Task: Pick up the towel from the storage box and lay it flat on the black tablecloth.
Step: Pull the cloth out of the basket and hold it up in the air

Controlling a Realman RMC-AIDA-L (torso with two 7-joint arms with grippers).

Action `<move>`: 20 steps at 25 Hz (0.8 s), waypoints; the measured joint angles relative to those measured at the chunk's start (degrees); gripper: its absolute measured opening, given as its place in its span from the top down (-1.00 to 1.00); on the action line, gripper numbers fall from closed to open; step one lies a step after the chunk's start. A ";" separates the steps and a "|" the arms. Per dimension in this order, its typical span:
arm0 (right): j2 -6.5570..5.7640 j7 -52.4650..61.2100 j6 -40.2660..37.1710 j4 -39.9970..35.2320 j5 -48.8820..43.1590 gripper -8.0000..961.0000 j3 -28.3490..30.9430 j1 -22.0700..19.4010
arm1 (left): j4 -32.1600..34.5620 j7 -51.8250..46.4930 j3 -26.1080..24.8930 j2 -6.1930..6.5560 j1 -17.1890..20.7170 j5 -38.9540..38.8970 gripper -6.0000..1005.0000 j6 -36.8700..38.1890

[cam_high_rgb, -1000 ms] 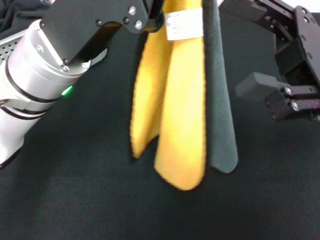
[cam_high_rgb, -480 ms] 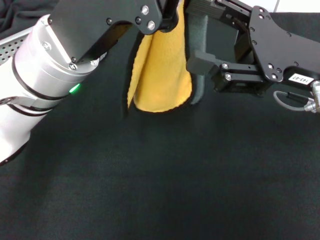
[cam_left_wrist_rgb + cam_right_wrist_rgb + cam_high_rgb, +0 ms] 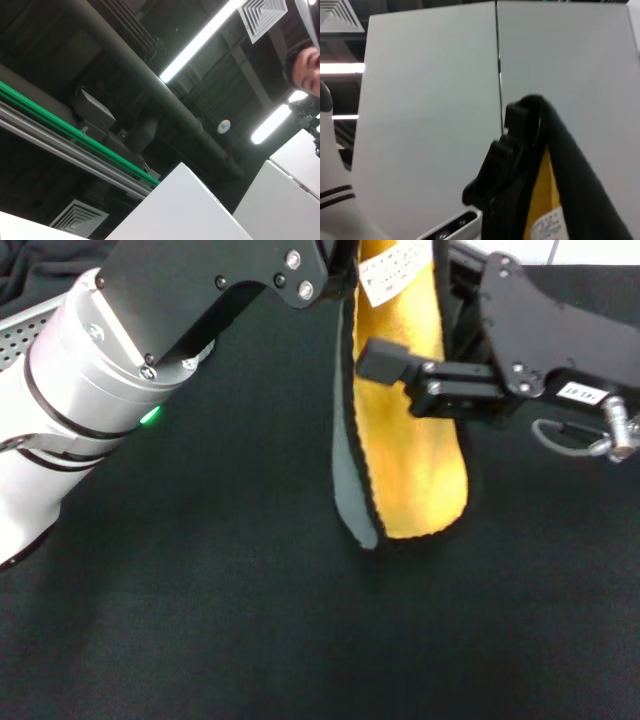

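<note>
Progress stands at about the halfway mark: the fluffy yellow-orange towel with black edge trim [image 3: 415, 430] is already out of the light grey perforated storage box [image 3: 22, 330], of which only a corner shows, well off to the left of the left gripper [image 3: 335, 270] and behind that arm. The towel hangs folded lengthwise from the left gripper, which is clamped on its upper edge near the white care label [image 3: 392, 268]; the exact fingertip contact runs out of the head view, so the clamp is judged from how the cloth drapes straight down from it. The lower hem hangs below both grippers, just above the large plain black matte tablecloth [image 3: 250, 620], not clearly touching it.

The right gripper [image 3: 400, 375] reaches in from the right, one finger crossing the yellow face of the towel partway down from the left gripper's hold. It is open, not pinching the cloth. The right wrist view shows the towel's black edge, yellow face and label close by.

Left to do, by my reading: take a second corner, spread the folded cloth open, lower it flat onto the tablecloth and release
</note>
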 joint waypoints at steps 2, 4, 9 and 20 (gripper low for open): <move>0.00 0.00 0.09 0.50 -0.05 -0.52 -1.30 0.57 | 0.04 0.04 -0.14 0.00 -0.02 0.00 0.94 0.00; 0.00 0.01 0.14 0.60 -0.10 -0.51 -2.19 0.57 | 0.06 0.58 -0.17 0.01 -0.02 -0.36 0.94 0.00; -0.01 -0.03 1.20 0.64 -0.04 -0.51 -2.79 -0.43 | 0.10 1.38 -0.15 0.08 -0.05 -1.18 0.93 0.00; -0.40 0.68 1.68 3.72 -3.20 -0.39 -2.90 -2.32 | 1.70 3.85 -0.42 0.29 0.57 -2.45 0.94 0.01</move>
